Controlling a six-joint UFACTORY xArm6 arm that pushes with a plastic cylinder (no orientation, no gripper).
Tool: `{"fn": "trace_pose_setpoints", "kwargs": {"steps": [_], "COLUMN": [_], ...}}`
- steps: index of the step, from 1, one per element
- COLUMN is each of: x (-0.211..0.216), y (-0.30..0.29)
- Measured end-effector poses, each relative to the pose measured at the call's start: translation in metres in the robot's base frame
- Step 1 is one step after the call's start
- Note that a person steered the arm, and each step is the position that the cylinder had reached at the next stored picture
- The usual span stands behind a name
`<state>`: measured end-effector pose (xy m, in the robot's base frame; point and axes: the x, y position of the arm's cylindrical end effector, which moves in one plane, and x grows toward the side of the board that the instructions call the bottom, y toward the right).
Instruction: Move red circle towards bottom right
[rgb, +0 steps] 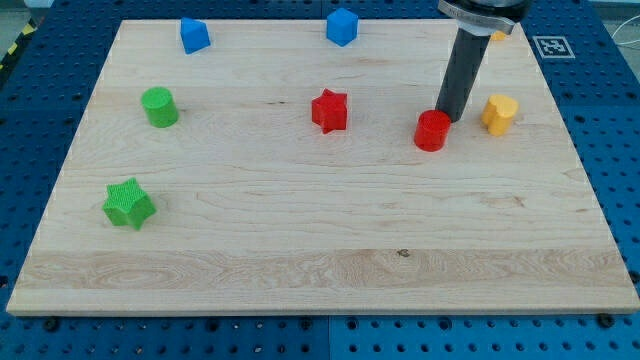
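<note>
The surface (300, 230) carries eight blocks, all in its upper half or at its left side. Along the view's top edge sit the blue triangle (194, 36), left of centre, and the blue cube (342, 27), right of centre. Below the triangle, further left, stands the green cylinder (159, 107); the green star (128, 204) lies below that, nearest the view's bottom left. The red star (329, 110) sits mid-surface. To its right is the red circle (432, 131), with the yellow block (499, 114) beyond it, apart. My tip (446, 118) touches the red circle's upper right side, between it and the yellow block.
</note>
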<state>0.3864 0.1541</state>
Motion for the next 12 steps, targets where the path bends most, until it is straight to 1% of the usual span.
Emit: {"fn": "trace_pose_setpoints", "kwargs": {"steps": [2,4,7,9,10,12], "x": [-0.002,-0.003,0.045,0.051,0.063,0.101], "y": [-0.012,-0.048,-0.028,0.013,0.032,0.043]}}
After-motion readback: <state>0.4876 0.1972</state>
